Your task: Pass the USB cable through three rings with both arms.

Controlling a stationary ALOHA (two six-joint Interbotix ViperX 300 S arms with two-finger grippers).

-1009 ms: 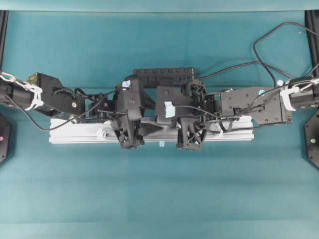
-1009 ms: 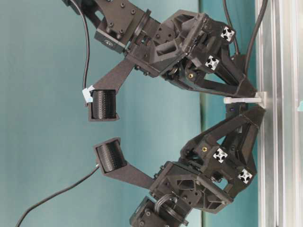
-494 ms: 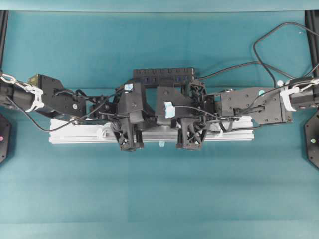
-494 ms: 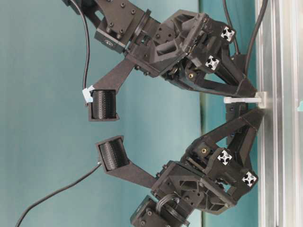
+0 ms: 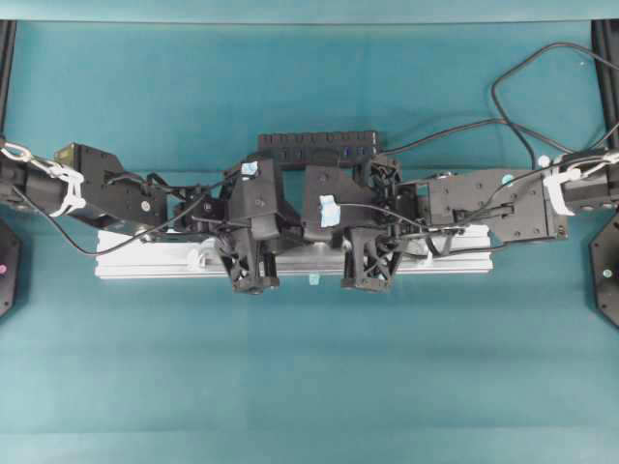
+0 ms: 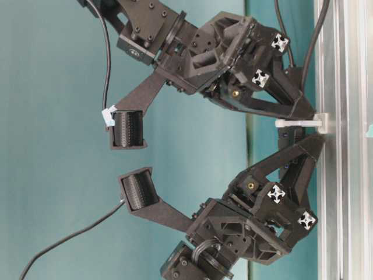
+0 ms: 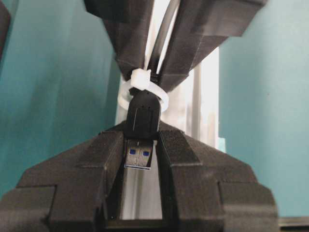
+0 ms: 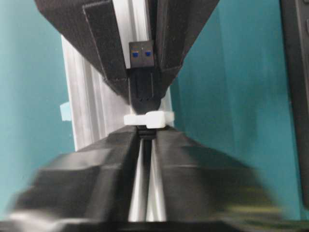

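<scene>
The USB cable's black plug (image 7: 143,118) pokes through a white ring (image 7: 126,93) over the silver rail, its silver tip (image 7: 141,155) facing the left wrist camera. My left gripper (image 7: 143,131) is shut on the plug body; the right wrist view shows the same grip on the plug (image 8: 143,89). My right gripper (image 8: 146,136) sits just behind the ring (image 8: 148,119). The thin cord (image 8: 146,169) runs between its fingers with slivers of light on both sides. At table level both fingertips meet at the ring (image 6: 297,123). Another ring (image 5: 198,257) stands further left on the rail.
The aluminium rail (image 5: 145,259) lies across the teal table under both arms. A black multi-port hub (image 5: 319,145) lies just behind them. Loose black cable (image 5: 503,97) loops at the back right. Black frame posts stand at both side edges.
My left gripper has closed onto the plug. The right gripper's jaws have just eased apart around the cord. The arms otherwise hold their places.
</scene>
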